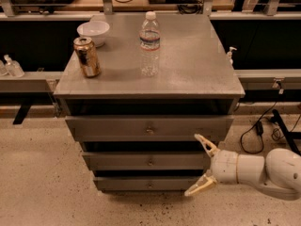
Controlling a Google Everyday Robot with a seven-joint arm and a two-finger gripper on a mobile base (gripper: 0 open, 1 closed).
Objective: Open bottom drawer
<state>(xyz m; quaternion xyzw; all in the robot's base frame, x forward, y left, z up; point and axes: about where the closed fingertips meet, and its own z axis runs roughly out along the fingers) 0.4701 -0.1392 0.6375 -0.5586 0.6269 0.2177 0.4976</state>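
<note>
The arm [263,171] is cut off at the right edge of the view, so only its white rounded forearm and wrist show; the base is out of sight. The right end of the bottom drawer [146,183] lies behind the lower finger [199,186]; whether that finger touches the drawer front cannot be told. The foot of the grey cabinet [188,69] sinks into shadow, and dark gaps over each drawer hide whatever lies behind them.

The bottom drawer sits lowest of three, under the middle drawer [148,161] and the top drawer [149,127]; its narrow grey front faces the camera with a tiny knob [150,184] at centre, and none of its inside shows. Speckled floor [37,173] spreads to the left of the cabinet and in front of it; to the right a black cable [256,132] loops on the floor near the arm.

The arm reaches in low from the right, roughly level, wrist pointing left; the gripper [201,166] hangs before the cabinet's lower right corner, level with the middle and bottom drawers, well right of the knob; its two cream fingers are spread wide apart, one angled up, one down, holding nothing.

On the cabinet top stand a can [87,56], a water bottle [150,44] and a white bowl [93,31], all well above the gripper.
</note>
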